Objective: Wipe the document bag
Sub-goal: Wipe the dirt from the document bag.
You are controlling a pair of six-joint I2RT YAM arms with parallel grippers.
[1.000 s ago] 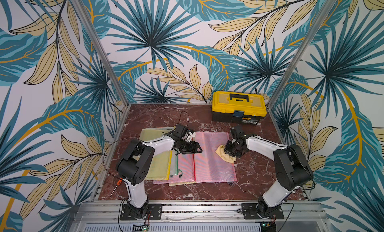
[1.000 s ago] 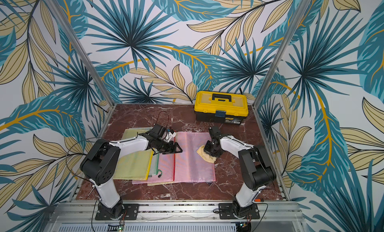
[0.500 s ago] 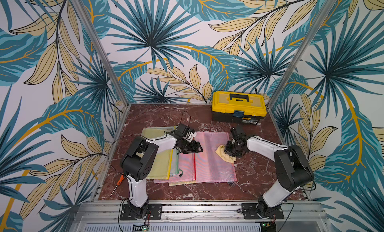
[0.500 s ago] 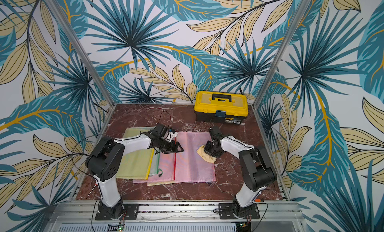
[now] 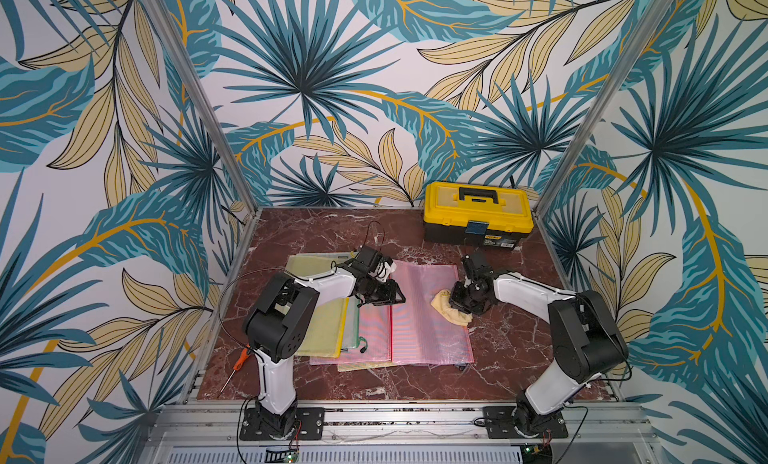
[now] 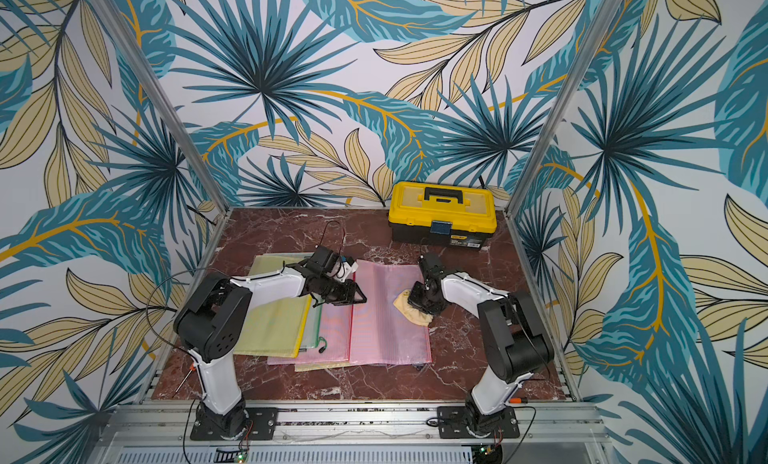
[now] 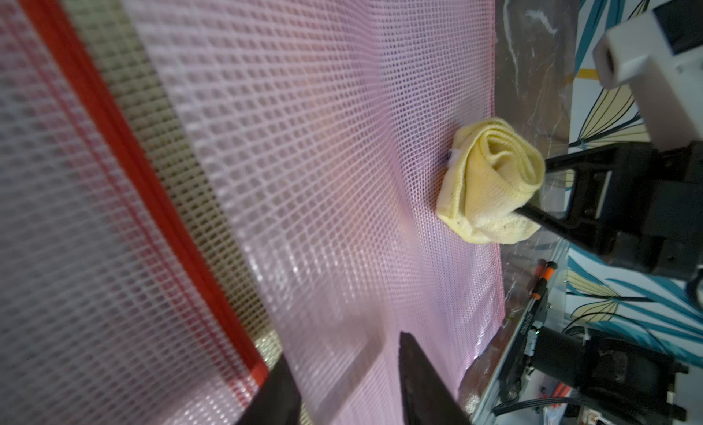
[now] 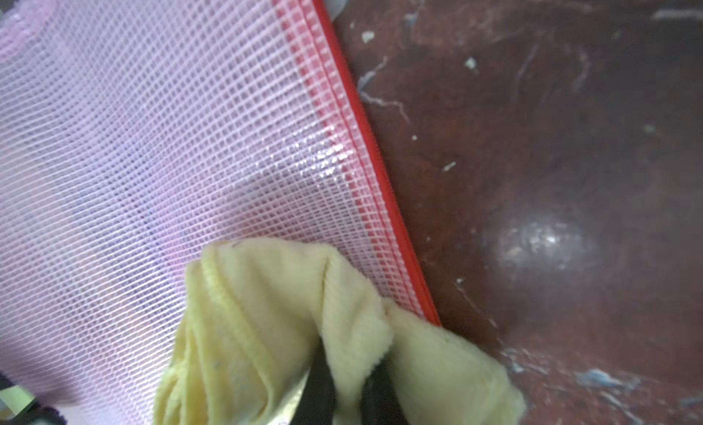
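Bench: red-brown marble table (image 5: 332,233). A yellow toolbox (image 5: 478,212) (image 6: 442,210) sits, lid down, at the far right corner.

Task object: the pink mesh document bag (image 5: 428,316) (image 6: 386,316) lies flat mid-table. It tops a fanned pile that includes a yellow bag (image 5: 324,329) and a second pink bag (image 5: 374,337) to its left.

Right arm: the right gripper (image 5: 457,306) (image 6: 417,304) (image 8: 346,385) is down at the pink bag's right edge. Its two dark fingers are closed together on a bunched yellow cloth (image 5: 449,312) (image 6: 411,312) (image 8: 266,320). In the right wrist view the cloth straddles the bag's red-trimmed edge, part on the mesh and part on the marble. The left wrist view shows the cloth (image 7: 490,183) rolled into a coil and touching the bag (image 7: 304,137).

Left arm: the left gripper (image 5: 395,300) (image 6: 353,297) (image 7: 342,389) is low over the far-left part of the same bag, just beside the second pink bag's red zipper strip (image 7: 144,168). A narrow gap shows between its fingers, with pink mesh visible in the gap. I cannot tell whether they pinch the mesh or only rest against it.

Other: an orange-handled screwdriver (image 5: 240,360) lies at the table's left rim near the left arm's base.
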